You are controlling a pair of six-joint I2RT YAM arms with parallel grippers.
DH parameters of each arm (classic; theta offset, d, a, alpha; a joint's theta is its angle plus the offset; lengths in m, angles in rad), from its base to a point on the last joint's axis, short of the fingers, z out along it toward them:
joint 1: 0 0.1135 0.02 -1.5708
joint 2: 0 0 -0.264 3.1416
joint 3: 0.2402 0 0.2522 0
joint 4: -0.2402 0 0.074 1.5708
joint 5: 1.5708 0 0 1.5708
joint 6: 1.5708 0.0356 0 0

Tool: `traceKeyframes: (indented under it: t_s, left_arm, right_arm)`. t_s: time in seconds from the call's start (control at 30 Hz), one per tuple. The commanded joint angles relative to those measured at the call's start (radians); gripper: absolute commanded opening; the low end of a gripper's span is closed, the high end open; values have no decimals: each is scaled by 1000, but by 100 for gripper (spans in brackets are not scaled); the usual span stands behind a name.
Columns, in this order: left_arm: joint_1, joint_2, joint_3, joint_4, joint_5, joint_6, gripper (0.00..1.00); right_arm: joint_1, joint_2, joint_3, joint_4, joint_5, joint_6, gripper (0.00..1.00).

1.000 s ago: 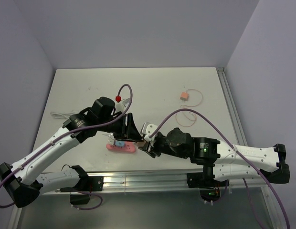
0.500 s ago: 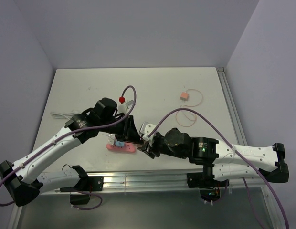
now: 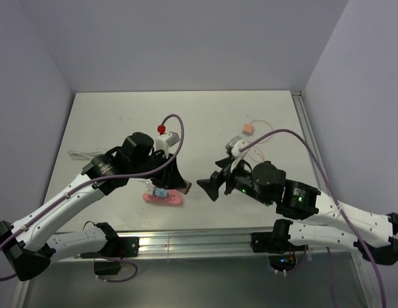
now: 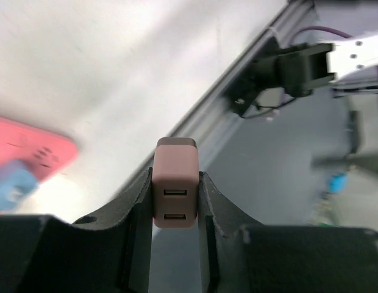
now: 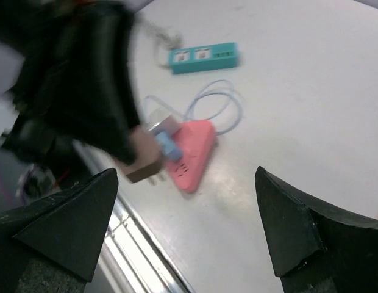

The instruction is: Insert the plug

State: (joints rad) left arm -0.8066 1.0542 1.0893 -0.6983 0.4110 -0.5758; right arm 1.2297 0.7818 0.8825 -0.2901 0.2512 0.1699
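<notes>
left pincer (image 4: 175, 183) pinching plug (image 4: 175, 201) | right pincer (image 5: 186, 173) spread | strip (image 3: 164, 197) near table (image 3: 109, 122) front edge

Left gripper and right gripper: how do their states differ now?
The left gripper has its fingers shut on the brown plug; the right gripper has its fingers wide open and holds nothing. The left is close by the pink power strip; the right stands farther off. Both have black fingers.
</notes>
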Motion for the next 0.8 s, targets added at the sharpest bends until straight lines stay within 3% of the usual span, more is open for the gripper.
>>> traceKeyframes:
  t_s: [0.0, 0.23, 0.33, 0.47, 0.63, 0.77]
  left_arm:
    - [-3, -43, 64, -4, -110, 223, 0]
    - [-3, -160, 27, 1, -205, 529, 0]
    - [-2, -138, 75, -58, -268, 565, 0]
    - [-3, -175, 69, -21, -293, 608, 0]
    - [-3, -178, 84, -61, -399, 625, 0]
    - [-2, -192, 70, -58, -406, 631, 0]
  right_arm:
    - [-199, -16, 16, -79, -2, 233, 100]
    - [-412, 60, -33, -136, -144, 351, 100]
    - [-464, 102, -86, -48, -304, 388, 100]
    - [-506, 169, -138, 77, -444, 433, 100]
    - [-512, 315, -166, 218, -523, 444, 98]
    - [-519, 439, -178, 331, -576, 456, 97]
